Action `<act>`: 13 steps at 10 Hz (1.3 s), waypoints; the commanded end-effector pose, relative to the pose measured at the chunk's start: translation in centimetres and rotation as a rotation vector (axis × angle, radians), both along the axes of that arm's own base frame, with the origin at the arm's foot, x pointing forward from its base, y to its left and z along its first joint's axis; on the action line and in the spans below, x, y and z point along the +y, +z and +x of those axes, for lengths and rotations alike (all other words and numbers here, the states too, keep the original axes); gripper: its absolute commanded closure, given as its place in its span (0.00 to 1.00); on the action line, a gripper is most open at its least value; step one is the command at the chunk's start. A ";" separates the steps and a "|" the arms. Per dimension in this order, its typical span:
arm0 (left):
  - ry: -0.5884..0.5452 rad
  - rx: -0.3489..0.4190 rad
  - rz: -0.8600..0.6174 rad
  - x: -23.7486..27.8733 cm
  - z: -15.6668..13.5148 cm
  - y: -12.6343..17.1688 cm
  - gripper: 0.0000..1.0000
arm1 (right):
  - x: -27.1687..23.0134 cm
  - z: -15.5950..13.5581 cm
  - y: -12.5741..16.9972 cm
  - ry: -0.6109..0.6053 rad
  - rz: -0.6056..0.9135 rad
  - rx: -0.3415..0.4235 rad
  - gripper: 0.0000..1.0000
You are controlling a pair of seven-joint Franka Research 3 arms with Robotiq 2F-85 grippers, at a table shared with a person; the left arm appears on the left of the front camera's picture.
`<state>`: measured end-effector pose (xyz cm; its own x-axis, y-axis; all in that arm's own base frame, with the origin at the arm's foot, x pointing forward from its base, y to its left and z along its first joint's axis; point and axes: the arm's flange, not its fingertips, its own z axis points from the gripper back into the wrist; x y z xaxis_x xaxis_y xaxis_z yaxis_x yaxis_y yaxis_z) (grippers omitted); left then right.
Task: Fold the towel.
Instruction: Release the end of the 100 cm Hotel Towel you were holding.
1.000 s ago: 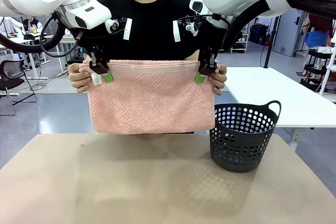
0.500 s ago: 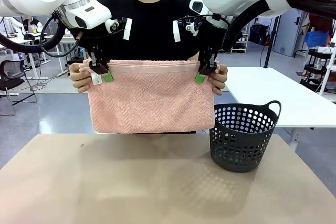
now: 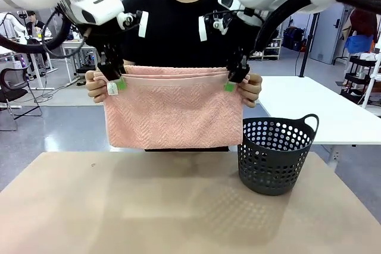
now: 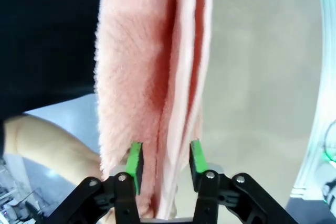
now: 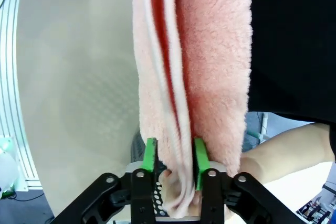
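At the left of the front view, the robot's left gripper [image 3: 117, 81] reached down to the top left corner of the towel [image 3: 175, 114], where one of the person's hands [image 3: 95, 86] also held the cloth. From the wrist, its green pads [image 4: 134, 162] stood apart, straddling the towel's folded layers loosely rather than pinching them. The pale pink towel hung in the air between robot and person, folded so that several edges lined up along the top, above the far side of the tan table [image 3: 149, 206]. The person, in a black shirt [image 3: 172, 28], stood behind it. At the top right corner the right gripper [image 3: 233, 81] met the towel beside the person's other hand [image 3: 251, 89]. Its pads [image 5: 150, 156] sat either side of the layers, and it could not be told whether they pressed or merely flanked them. Farther right, a dark perforated basket [image 3: 275, 156] stood on the table near the towel's lower right corner.
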<state>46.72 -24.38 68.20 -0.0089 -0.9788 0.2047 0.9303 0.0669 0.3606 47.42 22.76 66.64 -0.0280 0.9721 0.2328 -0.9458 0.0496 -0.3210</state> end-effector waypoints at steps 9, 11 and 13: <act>0.582 -0.174 -0.425 13.5 -14.4 11.8 0.00 | -13.2 -13.8 13.5 -0.534 0.454 -0.142 0.00; 0.627 -0.209 -0.469 16.8 -17.1 12.8 0.00 | -15.8 -16.8 14.3 -0.617 0.496 -0.184 0.00; 0.708 -0.241 -0.485 19.1 -17.5 13.7 0.00 | -17.7 -17.9 14.6 -0.682 0.520 -0.198 0.00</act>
<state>28.81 -5.16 82.56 0.4504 -0.6038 0.6577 0.5653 0.7630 0.3134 29.71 5.06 82.32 0.4087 0.5941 0.6928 -0.6282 0.7338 -0.2587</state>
